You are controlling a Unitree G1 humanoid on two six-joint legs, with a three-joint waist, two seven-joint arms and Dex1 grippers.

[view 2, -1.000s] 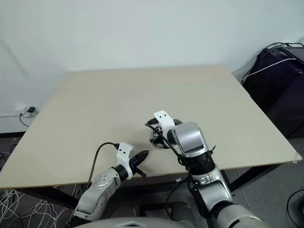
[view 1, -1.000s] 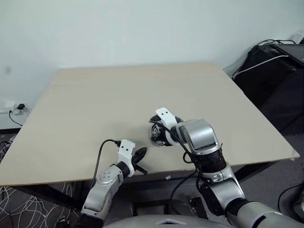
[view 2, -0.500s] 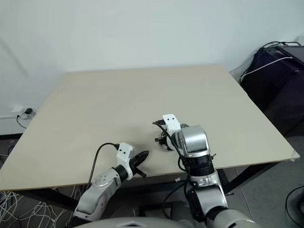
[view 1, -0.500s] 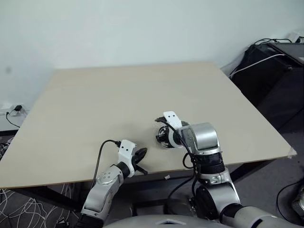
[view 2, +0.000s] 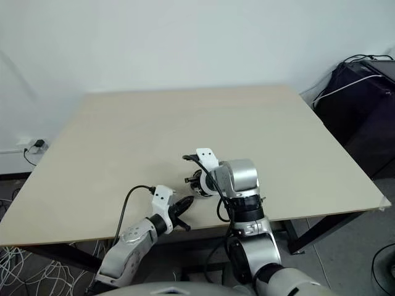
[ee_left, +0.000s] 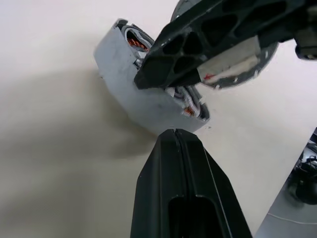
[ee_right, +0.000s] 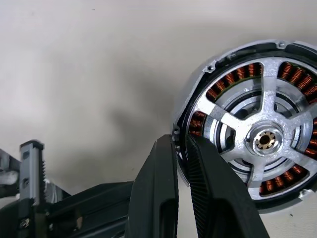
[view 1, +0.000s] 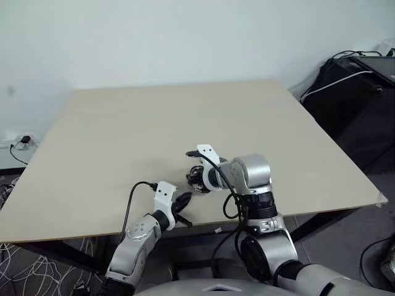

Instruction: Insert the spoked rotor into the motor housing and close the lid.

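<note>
Right arm swings the motor housing (ee_right: 257, 124) leftward toward the left gripper (view 1: 182, 201).
Right gripper (ee_right: 181, 148) pinches its rim, rotor seated; left gripper shut, empty.

Motor housing (ee_right: 257, 144), copper windings around silver spoked centre, tilted on edge.

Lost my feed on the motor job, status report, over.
Right end effector pinching motor housing rim, spoked rotor seated inside. Left end effector shut, tips at housing wall. Nothing in the way.
</note>
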